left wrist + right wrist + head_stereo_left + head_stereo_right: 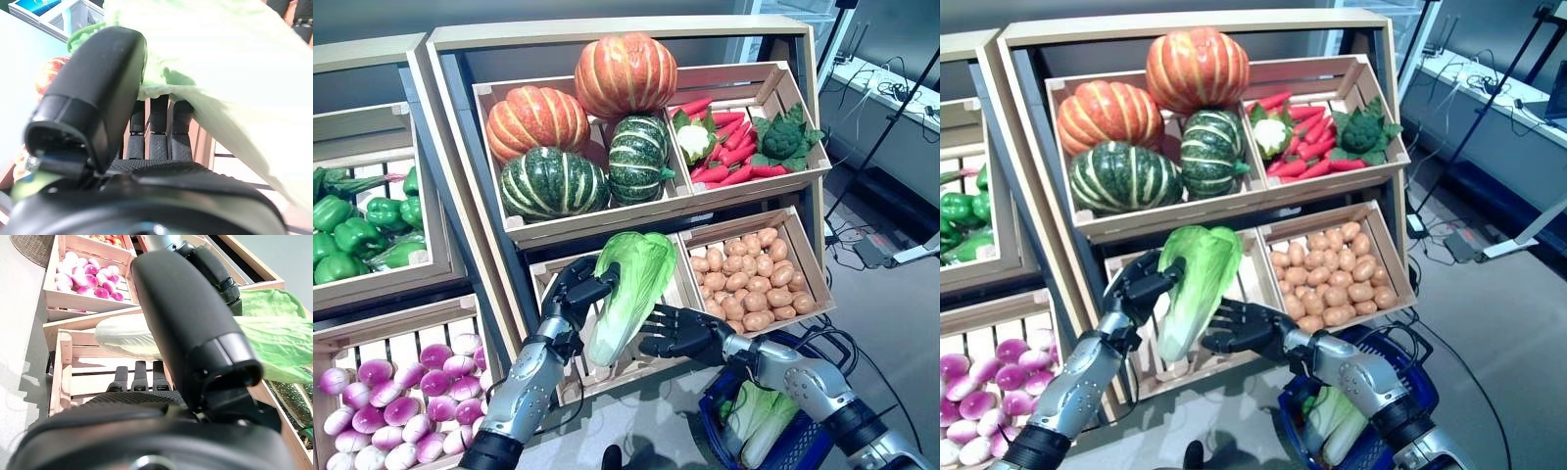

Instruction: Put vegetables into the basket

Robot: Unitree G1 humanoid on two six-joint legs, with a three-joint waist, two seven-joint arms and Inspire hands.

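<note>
A long pale-green cabbage hangs upright in front of a slatted wooden crate on the lower shelf. My left hand is shut on its leafy upper part; in the left wrist view the thumb presses the leaves against the fingers. My right hand is open just right of the cabbage's white lower end, fingers stretched toward it. A blue basket stands at the lower right under my right arm, with another cabbage lying in it.
The upper crate holds orange and green pumpkins. Beside it lie red peppers, cauliflower and broccoli. Potatoes fill the crate right of the cabbage. Green peppers and purple-white turnips sit in the left stand.
</note>
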